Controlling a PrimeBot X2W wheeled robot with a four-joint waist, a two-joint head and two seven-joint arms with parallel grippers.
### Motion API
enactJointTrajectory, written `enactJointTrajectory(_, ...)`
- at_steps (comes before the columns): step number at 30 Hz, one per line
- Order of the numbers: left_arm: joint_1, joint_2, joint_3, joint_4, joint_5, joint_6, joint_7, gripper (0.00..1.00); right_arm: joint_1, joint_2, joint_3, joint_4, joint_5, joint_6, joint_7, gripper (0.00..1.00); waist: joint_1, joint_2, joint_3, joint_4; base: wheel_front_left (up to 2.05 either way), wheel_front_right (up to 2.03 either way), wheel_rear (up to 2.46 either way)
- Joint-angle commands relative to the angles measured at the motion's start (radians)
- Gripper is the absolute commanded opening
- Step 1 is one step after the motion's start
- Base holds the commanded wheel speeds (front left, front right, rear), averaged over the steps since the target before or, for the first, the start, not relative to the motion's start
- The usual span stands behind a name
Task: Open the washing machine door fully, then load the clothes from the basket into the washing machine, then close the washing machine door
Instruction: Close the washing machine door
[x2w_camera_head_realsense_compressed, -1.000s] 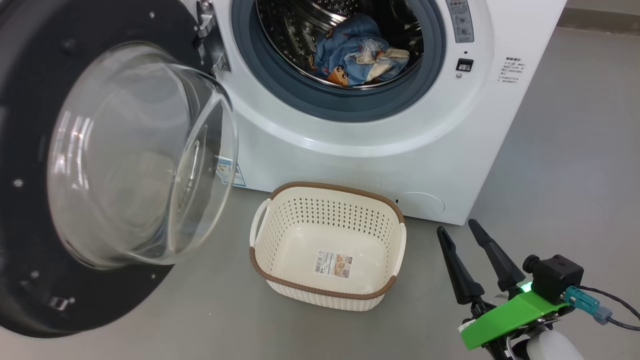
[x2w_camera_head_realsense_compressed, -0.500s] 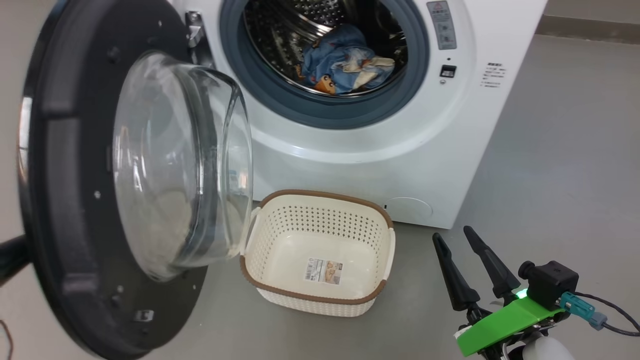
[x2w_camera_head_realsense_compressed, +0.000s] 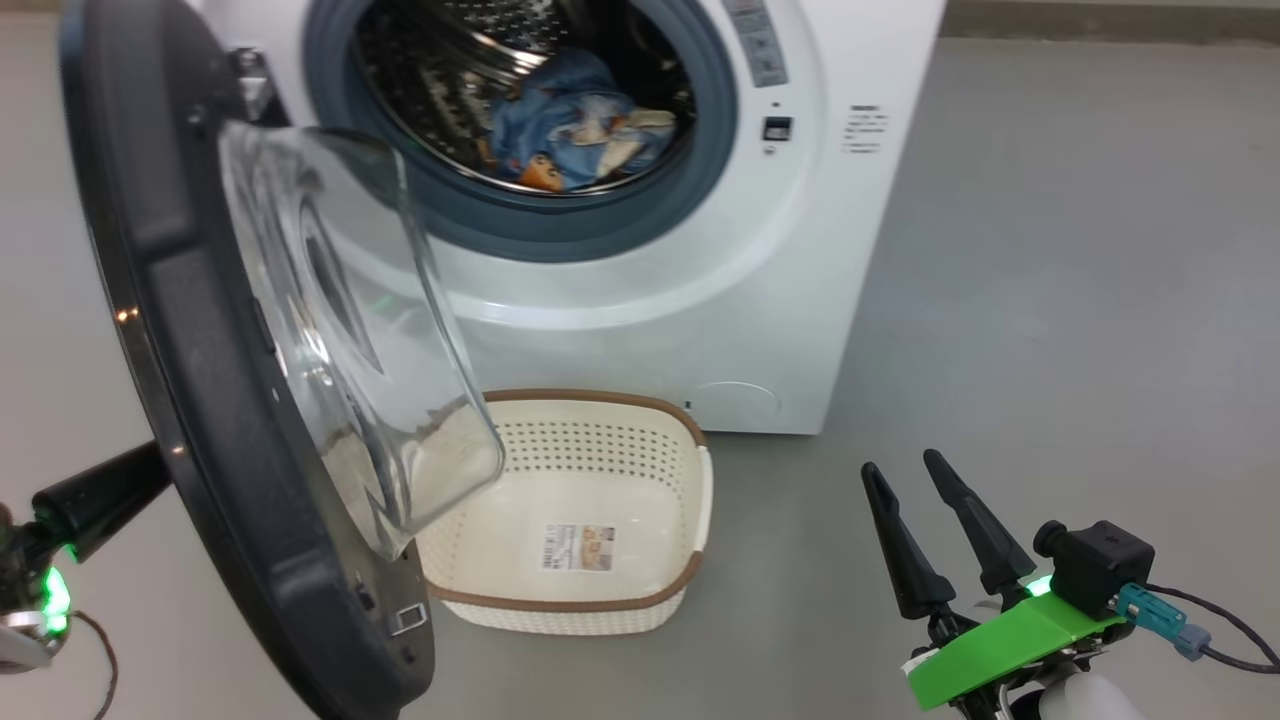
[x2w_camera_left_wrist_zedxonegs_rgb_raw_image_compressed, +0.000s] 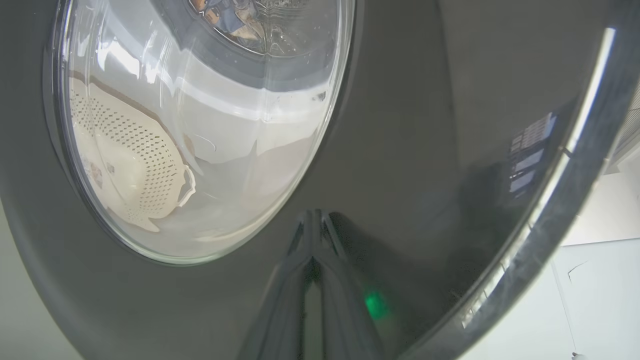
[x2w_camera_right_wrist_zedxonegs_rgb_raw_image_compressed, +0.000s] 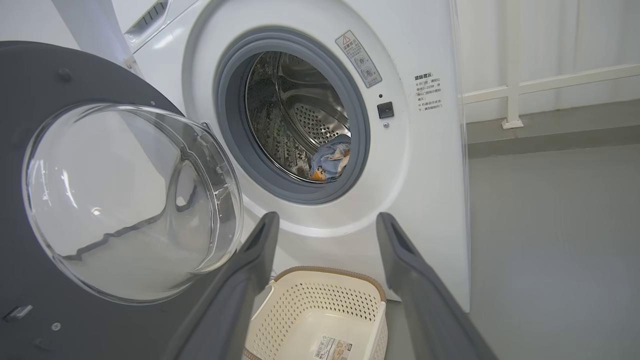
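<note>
Blocking left of basket (x2w_camera_head_realsense_compressed: 600, 470): door (x2w_camera_head_realsense_compressed: 200, 330); L tool (x2w_camera_left_wrist_zedxonegs_rgb_raw_image_compressed: 312, 220) closed, blurry; R tool (x2w_camera_head_realsense_compressed: 900, 465) spread, empty.

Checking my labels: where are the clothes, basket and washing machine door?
the clothes (x2w_camera_head_realsense_compressed: 570, 130), head view, blue bundle's middle.
the basket (x2w_camera_head_realsense_compressed: 600, 450), head view, perforated back wall.
the washing machine door (x2w_camera_head_realsense_compressed: 190, 350), head view, black inner frame.

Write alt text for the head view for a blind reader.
A white front-loading washing machine with its round black door swung out at the left, blue printed clothes lying in the drum. An empty cream basket sits on the floor before it; the open right end effector is at lower right.
</note>
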Motion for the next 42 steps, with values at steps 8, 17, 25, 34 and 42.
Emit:
enactJointTrajectory(8,-0.084,-0.023,0.01,-0.03,-0.008,0.016,-0.024,0.0,-0.039,0.011,0.017,-0.031,0.001,0.009,-0.005,1.0,0.0,-0.0001,0.035,-0.122,0.0,0.0,0.0)
enactJointTrajectory(17,-0.124,-0.057,0.011,-0.055,-0.013,0.029,-0.057,0.0,-0.047,0.015,0.02,-0.036,-0.002,0.009,-0.005,1.0,0.0,-0.0001,0.058,-0.207,0.0,0.0,0.0)
enactJointTrajectory(25,-0.167,-0.065,0.022,-0.029,0.003,0.002,-0.107,0.0,-0.051,0.017,0.02,-0.039,-0.002,0.009,-0.005,1.0,0.0,-0.0001,0.071,-0.256,0.0,0.0,0.0)
enactJointTrajectory(34,-0.199,-0.077,0.01,-0.002,0.017,-0.023,-0.134,0.0,-0.053,0.021,0.015,-0.038,-0.004,0.009,-0.005,1.0,0.0,-0.0001,0.075,-0.267,0.0,0.0,0.0)
enactJointTrajectory(42,-0.208,-0.079,0.005,0.005,0.017,-0.035,-0.134,0.0,-0.049,0.028,0.004,-0.04,-0.008,0.009,-0.005,1.0,0.0,-0.0001,0.074,-0.233,0.0,0.0,0.0)
